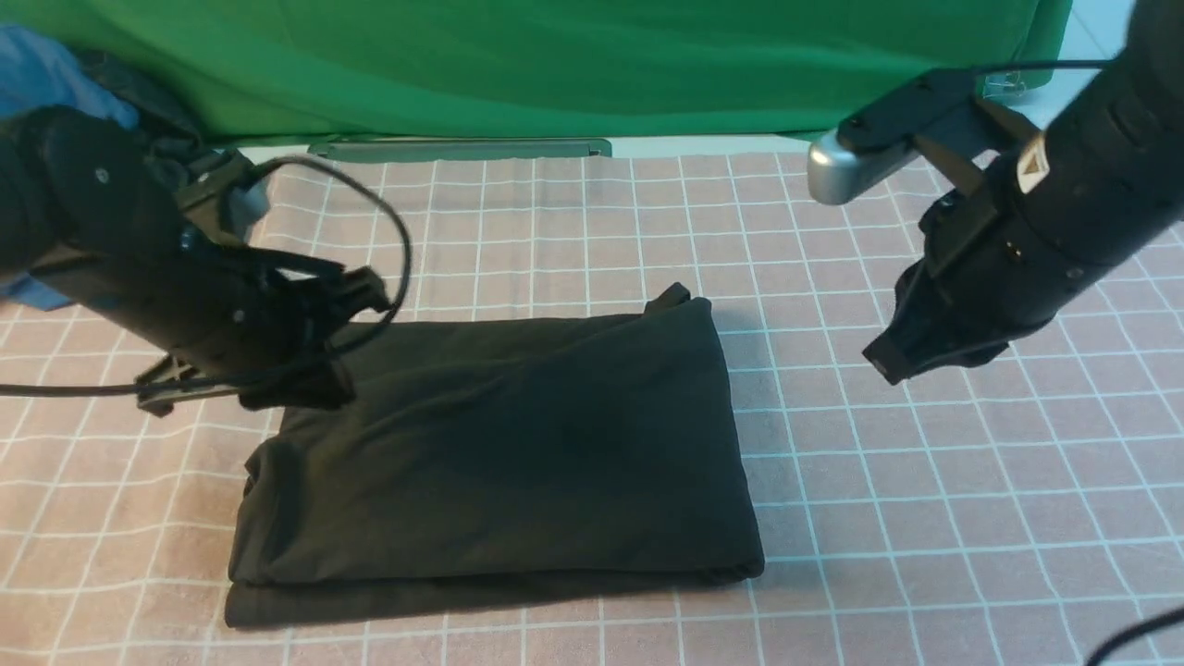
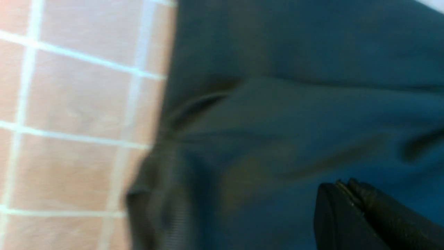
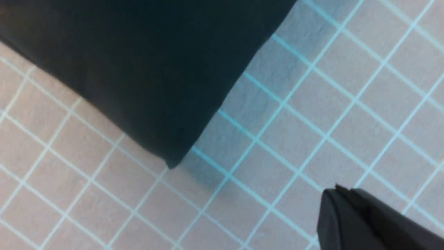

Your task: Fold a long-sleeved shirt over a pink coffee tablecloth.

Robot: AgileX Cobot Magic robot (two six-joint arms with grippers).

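The long-sleeved shirt [image 1: 499,453] is black and lies folded into a thick rectangle in the middle of the pink coffee tablecloth [image 1: 925,481]. My left gripper [image 1: 333,384] hovers over the shirt's far left corner. In the left wrist view that gripper [image 2: 341,184] has its jaws pressed together with nothing between them, just above the dark fabric [image 2: 295,104]. My right gripper [image 1: 883,363] hangs over bare cloth to the right of the shirt. The right wrist view shows it [image 3: 338,189] shut and empty, apart from the shirt's corner [image 3: 156,86].
A green cloth [image 1: 555,65] hangs across the back. A blue garment [image 1: 37,65] and a darker one [image 1: 157,102] lie at the far left behind the left arm. A grey-green bar [image 1: 458,148] lies along the table's far edge. A cable [image 1: 1138,638] crosses the near right corner.
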